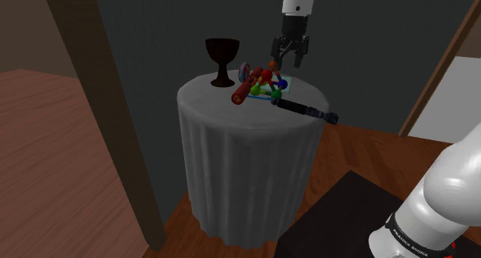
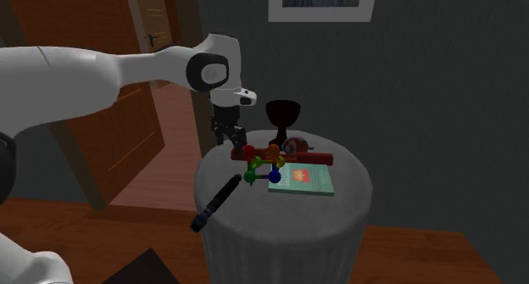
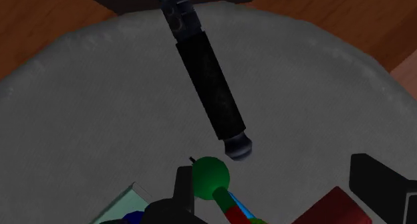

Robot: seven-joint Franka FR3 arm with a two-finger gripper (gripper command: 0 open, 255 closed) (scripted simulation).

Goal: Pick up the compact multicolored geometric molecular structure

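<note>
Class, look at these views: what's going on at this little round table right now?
The white arm's end effector hangs open just over the multicolored molecular model on a cloth-covered round table, not gripping it yet. The model lies partly on a teal book, beside a red cylinder and a dark goblet; a black rod overhangs the table's edge.

The white arm (image 2: 93, 70) reaches out and bends down, its wrist held upright above the black gripper (image 1: 290, 61). The fingers (image 3: 371, 178) point downward, with the jaws standing wide apart.
</note>
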